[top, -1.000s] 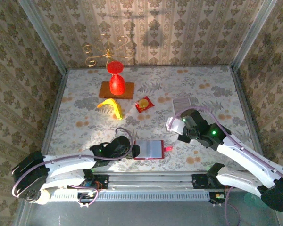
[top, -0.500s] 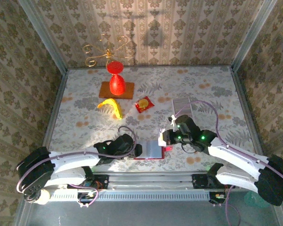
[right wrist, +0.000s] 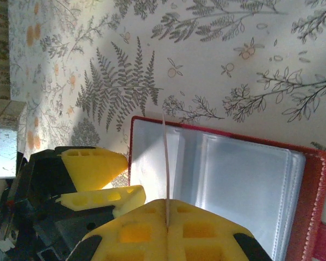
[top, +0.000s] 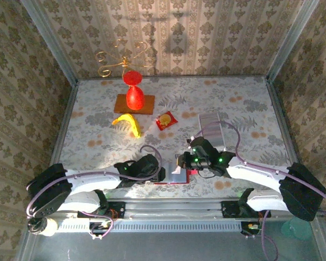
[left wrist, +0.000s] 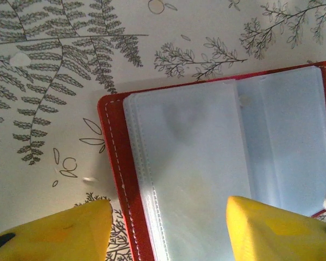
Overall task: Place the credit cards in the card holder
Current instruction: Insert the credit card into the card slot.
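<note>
The card holder (top: pixel 173 174) lies open near the table's front edge, red cover down and clear sleeves (left wrist: pixel 206 163) up. My left gripper (left wrist: pixel 168 234) is open, one finger (left wrist: pixel 60 231) over the table and the other over the sleeves, straddling the holder's left end. My right gripper (right wrist: pixel 167 209) is shut on one credit card (right wrist: pixel 166 157), which I see edge-on. The card stands upright with its free end over the holder's (right wrist: pixel 244 179) right page. A pale slatted tray lies right of centre. In the top view my right gripper (top: pixel 186 162) hangs just above the holder.
A red vase (top: pixel 133 92) stands on a brown board (top: pixel 135 104) at the back, with a gold wire stand (top: pixel 122 58) behind it. A banana (top: pixel 127 124) and a red sachet (top: pixel 165 120) lie mid-table. Patterned walls close in three sides.
My right gripper has swung left and down with the card, from right of the holder to just over it. The left gripper has stayed at the holder's left end.
</note>
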Action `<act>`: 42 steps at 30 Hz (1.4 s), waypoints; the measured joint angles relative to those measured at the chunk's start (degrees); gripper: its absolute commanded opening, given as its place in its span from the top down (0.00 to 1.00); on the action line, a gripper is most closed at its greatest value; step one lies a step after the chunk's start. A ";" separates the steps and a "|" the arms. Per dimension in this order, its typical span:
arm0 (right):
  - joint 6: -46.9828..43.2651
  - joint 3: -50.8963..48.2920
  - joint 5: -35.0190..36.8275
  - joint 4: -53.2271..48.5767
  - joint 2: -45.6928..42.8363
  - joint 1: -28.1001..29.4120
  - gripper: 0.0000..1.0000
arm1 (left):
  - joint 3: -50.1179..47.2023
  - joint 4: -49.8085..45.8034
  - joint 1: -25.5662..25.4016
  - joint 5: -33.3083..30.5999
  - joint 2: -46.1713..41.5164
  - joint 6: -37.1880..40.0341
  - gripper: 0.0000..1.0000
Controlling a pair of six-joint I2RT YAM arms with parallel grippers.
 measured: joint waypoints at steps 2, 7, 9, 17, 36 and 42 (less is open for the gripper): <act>0.59 0.00 0.00 0.90 1.29 0.59 1.00 | 0.17 -0.11 -0.15 0.00 0.59 0.00 0.45; 1.66 0.00 0.00 1.46 3.41 1.14 1.00 | 0.68 -0.33 -0.31 -0.20 1.49 0.02 0.50; 1.86 -0.02 0.04 1.99 4.13 1.27 1.00 | 0.70 -0.33 -0.31 -0.20 1.64 0.02 0.52; 2.97 0.00 0.09 3.23 6.58 1.77 1.00 | 0.70 -0.37 -0.31 -0.24 1.66 0.00 0.59; 3.76 -1.07 3.45 4.07 6.64 1.92 1.00 | 0.70 -0.37 -0.31 -0.42 1.66 -0.02 0.65; 4.72 -2.34 4.76 4.44 5.75 1.92 1.00 | 0.70 -0.37 -0.31 -0.42 1.66 -0.02 0.66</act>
